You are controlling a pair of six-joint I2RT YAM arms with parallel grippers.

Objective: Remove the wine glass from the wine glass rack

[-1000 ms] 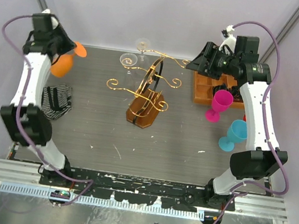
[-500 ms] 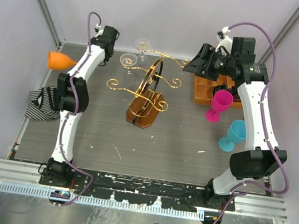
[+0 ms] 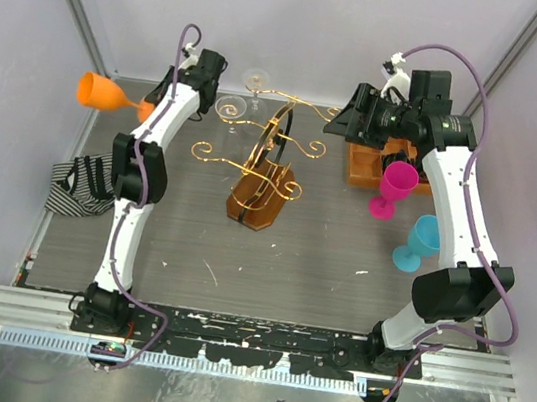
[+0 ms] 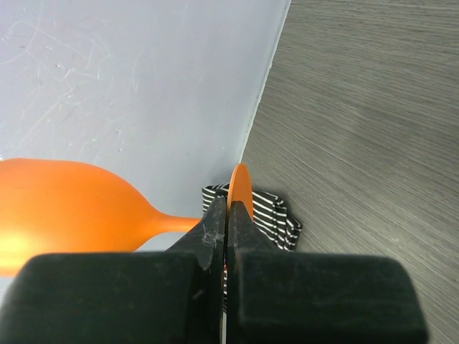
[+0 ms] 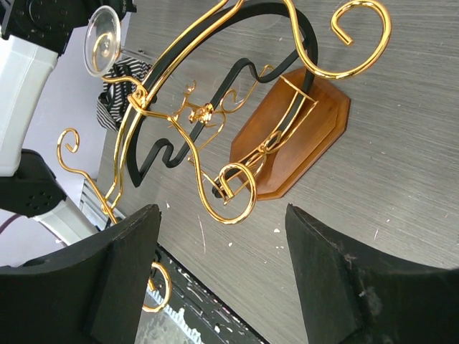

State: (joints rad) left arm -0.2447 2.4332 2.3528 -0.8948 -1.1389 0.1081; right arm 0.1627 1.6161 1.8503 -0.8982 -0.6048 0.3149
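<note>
Scrolls of gold wire and a dark arched hoop rise from the brown wooden base of the wine glass rack (image 3: 258, 202), which stands on the desk (image 3: 289, 265). Well to the left of the rack and clear of it, the orange wine glass (image 3: 97, 91) is held on its side in the air, its bowl pointing away from the rack. The left gripper (image 4: 226, 215) is clenched on the glass's thin round foot, its fingers pressed tight either side of the disc. Two clear wine glasses (image 3: 230, 107) sit among the rack's far-left scrolls, one beyond the other. The right gripper (image 5: 219, 218) hovers at the rack's far-right side, facing it, its fingers spread wide and grasping nothing. An orange wooden tray (image 3: 363, 167) lies just right of the rack. A pink goblet (image 3: 392, 187) and a blue goblet (image 3: 422, 240) stand upright further right of the rack. A striped cloth (image 3: 84, 184) lies well to the rack's left.
</note>
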